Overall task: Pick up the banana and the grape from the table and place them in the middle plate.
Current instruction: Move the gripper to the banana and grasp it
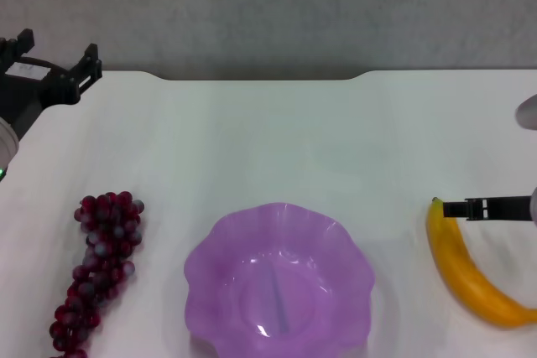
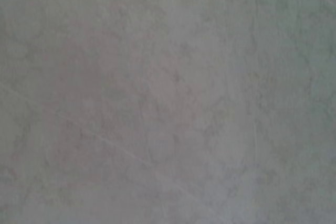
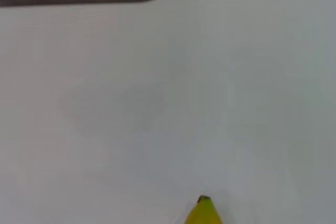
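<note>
The banana (image 1: pixel 471 278) lies on the white table (image 1: pixel 277 140) at the right, its dark tip pointing away from me; that tip (image 3: pixel 203 209) also shows in the right wrist view. My right gripper (image 1: pixel 453 208) reaches in from the right edge and hovers at the tip end of the banana. The grape (image 1: pixel 99 267), a dark red bunch, rests at the left. Between the two fruits sits the purple scalloped middle plate (image 1: pixel 201 259), with nothing in it. My left gripper (image 1: pixel 57 49) is parked open at the far left corner, well away from the grape.
The table's far edge has a shallow notch (image 1: pixel 260 78) against a grey wall. The left wrist view shows only a plain grey surface.
</note>
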You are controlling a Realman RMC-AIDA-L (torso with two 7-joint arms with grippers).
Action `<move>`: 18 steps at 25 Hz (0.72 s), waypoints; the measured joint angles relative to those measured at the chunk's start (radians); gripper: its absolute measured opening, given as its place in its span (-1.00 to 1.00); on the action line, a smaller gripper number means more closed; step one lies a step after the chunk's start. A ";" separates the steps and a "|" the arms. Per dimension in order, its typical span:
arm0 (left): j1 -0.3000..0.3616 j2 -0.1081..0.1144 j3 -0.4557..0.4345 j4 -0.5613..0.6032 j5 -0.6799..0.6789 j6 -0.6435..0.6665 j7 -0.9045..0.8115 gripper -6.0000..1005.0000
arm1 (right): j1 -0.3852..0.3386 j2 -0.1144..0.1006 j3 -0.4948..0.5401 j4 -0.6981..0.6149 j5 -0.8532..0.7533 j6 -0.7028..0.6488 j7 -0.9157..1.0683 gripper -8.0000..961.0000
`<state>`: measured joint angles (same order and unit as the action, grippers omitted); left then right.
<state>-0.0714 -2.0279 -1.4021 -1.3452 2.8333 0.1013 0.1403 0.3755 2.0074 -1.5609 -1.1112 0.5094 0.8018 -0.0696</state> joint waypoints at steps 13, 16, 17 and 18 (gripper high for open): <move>-0.002 0.000 0.000 0.000 0.000 0.004 0.002 0.74 | 0.079 0.001 -0.019 0.138 0.037 -0.045 -0.041 0.70; -0.003 -0.001 0.000 0.000 0.000 0.002 0.002 0.74 | 0.092 0.001 -0.042 0.146 0.048 -0.046 -0.043 0.70; -0.004 -0.001 0.000 0.000 0.000 0.002 0.002 0.74 | 0.097 0.001 -0.050 0.152 0.056 -0.046 -0.044 0.70; -0.004 -0.001 0.000 0.000 0.000 0.001 0.002 0.74 | 0.103 0.001 -0.057 0.160 0.066 -0.048 -0.047 0.70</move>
<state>-0.0749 -2.0287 -1.4021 -1.3452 2.8332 0.1028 0.1423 0.4786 2.0087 -1.6182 -0.9514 0.5753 0.7539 -0.1168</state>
